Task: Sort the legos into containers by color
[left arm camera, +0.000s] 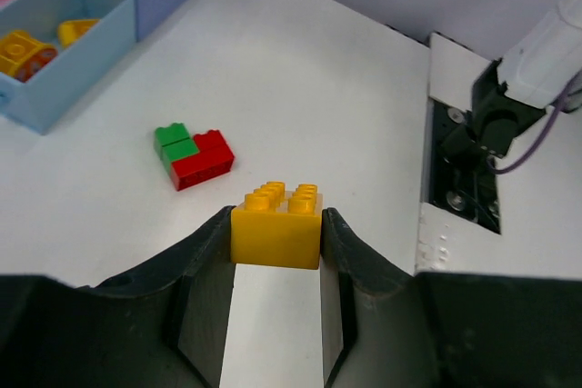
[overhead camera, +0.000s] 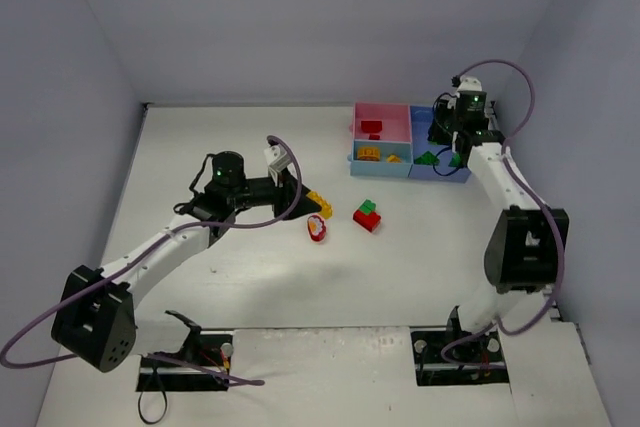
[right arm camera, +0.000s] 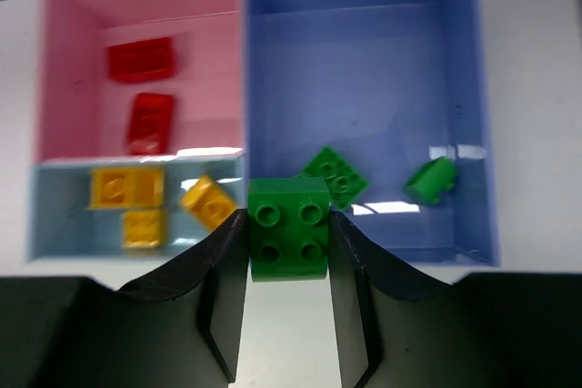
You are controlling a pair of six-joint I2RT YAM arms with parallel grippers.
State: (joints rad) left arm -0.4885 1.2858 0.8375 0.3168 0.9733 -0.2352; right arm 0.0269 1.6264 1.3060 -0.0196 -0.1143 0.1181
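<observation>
- The left gripper (left arm camera: 275, 224) pinches a yellow brick (left arm camera: 275, 232) between its fingers. The studs face up and the long axis runs away from the wrist camera. It is well apart from the medium blue tray (right arm camera: 364, 61), out past that tray's pink and light blue neighbours.
- A red-and-green clump (left arm camera: 193, 156) lies studs up on the table between that brick and the medium blue tray.
- The right gripper (right arm camera: 288, 224) is clamped on a square green brick (right arm camera: 288, 241) with its studs toward the wrist camera. It sits over the medium blue tray's near wall, at the corner by the light blue tray (right arm camera: 41, 215).
- Two green bricks (right arm camera: 334, 173) lie tilted inside the medium blue tray, just beyond the held one.
- Beside it, the pink tray (right arm camera: 55, 70) holds two red bricks (right arm camera: 141, 59), and the light blue tray holds yellow ones (right arm camera: 125, 188).
</observation>
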